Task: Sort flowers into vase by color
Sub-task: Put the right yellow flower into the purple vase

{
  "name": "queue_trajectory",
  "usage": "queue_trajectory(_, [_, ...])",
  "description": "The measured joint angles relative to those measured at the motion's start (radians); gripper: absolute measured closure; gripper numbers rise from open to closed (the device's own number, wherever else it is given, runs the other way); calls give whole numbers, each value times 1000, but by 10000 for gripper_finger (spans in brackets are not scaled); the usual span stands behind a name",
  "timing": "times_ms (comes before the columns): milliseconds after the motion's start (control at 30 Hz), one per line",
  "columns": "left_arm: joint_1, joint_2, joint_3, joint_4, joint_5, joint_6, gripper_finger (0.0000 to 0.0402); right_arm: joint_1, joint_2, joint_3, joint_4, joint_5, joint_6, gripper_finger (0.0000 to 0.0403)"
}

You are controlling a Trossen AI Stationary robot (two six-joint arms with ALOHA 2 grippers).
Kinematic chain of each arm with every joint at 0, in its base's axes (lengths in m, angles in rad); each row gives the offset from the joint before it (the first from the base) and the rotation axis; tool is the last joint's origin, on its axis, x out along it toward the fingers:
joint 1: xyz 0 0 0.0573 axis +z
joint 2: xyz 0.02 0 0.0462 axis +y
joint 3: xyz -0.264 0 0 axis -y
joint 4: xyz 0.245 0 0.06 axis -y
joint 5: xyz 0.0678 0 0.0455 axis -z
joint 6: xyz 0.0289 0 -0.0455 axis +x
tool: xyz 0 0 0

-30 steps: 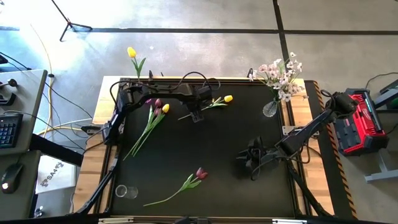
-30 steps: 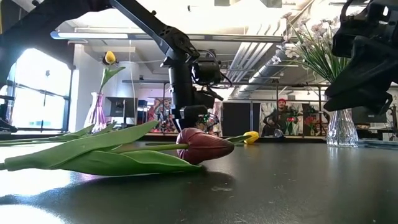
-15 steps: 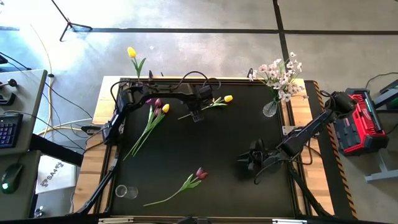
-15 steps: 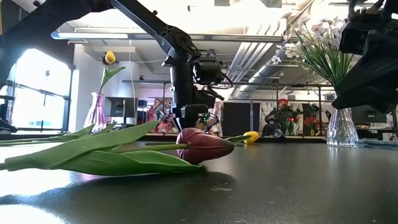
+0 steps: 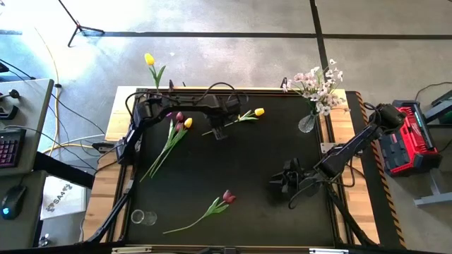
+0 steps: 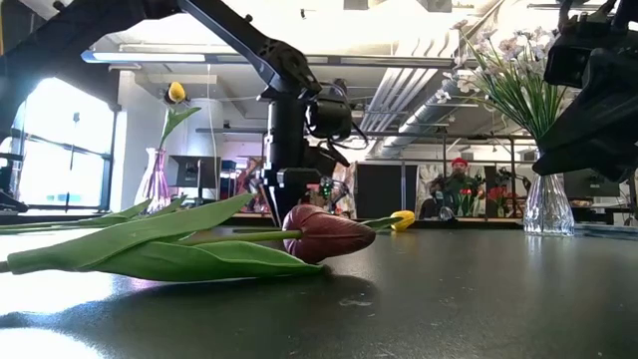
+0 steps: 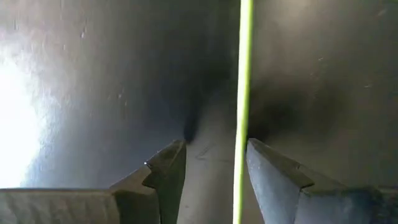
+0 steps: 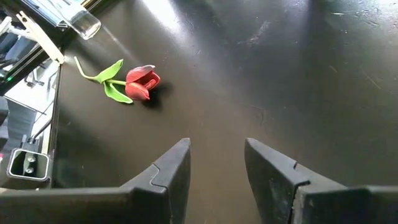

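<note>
A yellow tulip (image 5: 259, 111) lies flat on the black table toward the far side, its green stem (image 7: 242, 93) running toward the left. My left gripper (image 5: 219, 131) points down over that stem, open, with one finger on each side of it (image 7: 216, 144); I cannot see that either finger touches it. My right gripper (image 5: 282, 181) hangs open and empty above the table's right half, as its wrist view (image 8: 217, 143) shows. A dark red tulip (image 5: 227, 196) lies flat near the front, also seen in the right wrist view (image 8: 142, 83).
A bunch of dark red and yellow tulips (image 5: 175, 125) lies at the far left. A yellow tulip (image 5: 149, 59) stands in a vase at the far left edge. Pink-white blossoms (image 5: 318, 81) stand in a glass vase (image 5: 306, 123) at the far right. An empty glass vase (image 5: 142, 217) stands at the front left.
My left gripper has slid a little toward the table's left edge along the yellow tulip's stem, still pointing down and low over the table. The tulip has stayed where it was. My right gripper has drawn back slightly toward the right edge.
</note>
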Motion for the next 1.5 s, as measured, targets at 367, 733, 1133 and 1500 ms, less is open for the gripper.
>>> queue_trajectory(367, [-12,-20,-164,111,38,-46,269,31,0,0,0,3,6,263])
queue_trajectory(733, [-64,-25,-165,122,3,-43,358,31,0,0,-4,3,0,263])
queue_trajectory(1133, [-136,-95,-194,74,31,-78,400,31,0,0,-12,4,-1,263])
queue_trajectory(1500, [-263,-135,-246,19,79,-151,401,31,0,0,-12,4,2,263])
